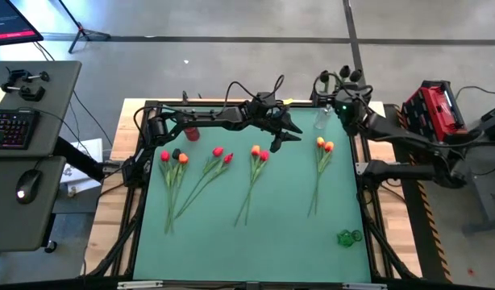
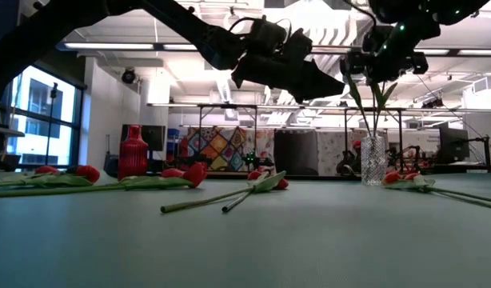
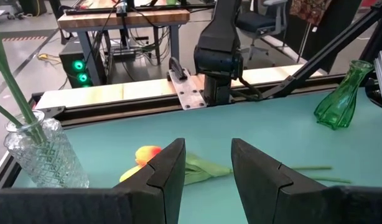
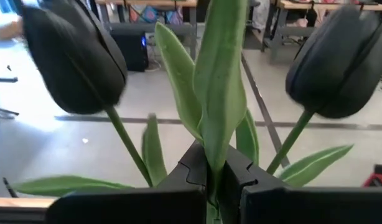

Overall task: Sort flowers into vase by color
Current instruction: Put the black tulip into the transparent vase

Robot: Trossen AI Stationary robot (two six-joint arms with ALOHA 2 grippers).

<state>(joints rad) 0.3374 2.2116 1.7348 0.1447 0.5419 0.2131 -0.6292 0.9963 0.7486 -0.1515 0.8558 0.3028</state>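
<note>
On the near right of the green table [image 1: 255, 242] a green glass vase [image 1: 349, 237] is seen standing upright. Across the middle of the table four groups of tulips are laid with stems pointing toward the near edge: red, orange and black ones [image 1: 174, 158] at the left, red ones [image 1: 222, 155], a red and orange group [image 1: 259, 153], and orange ones [image 1: 324, 146] at the right. The left gripper [image 1: 289, 133] is held above the table between the two right-hand groups, its fingers [image 3: 169, 174] partly open with nothing between them. At the far edge a red vase [image 1: 191, 131] stands on the left and a clear glass vase [image 2: 373, 159] on the right. Above the clear vase, the right gripper [image 4: 214, 168] is clamped on the stems of the black tulips [image 4: 73, 53].
</note>
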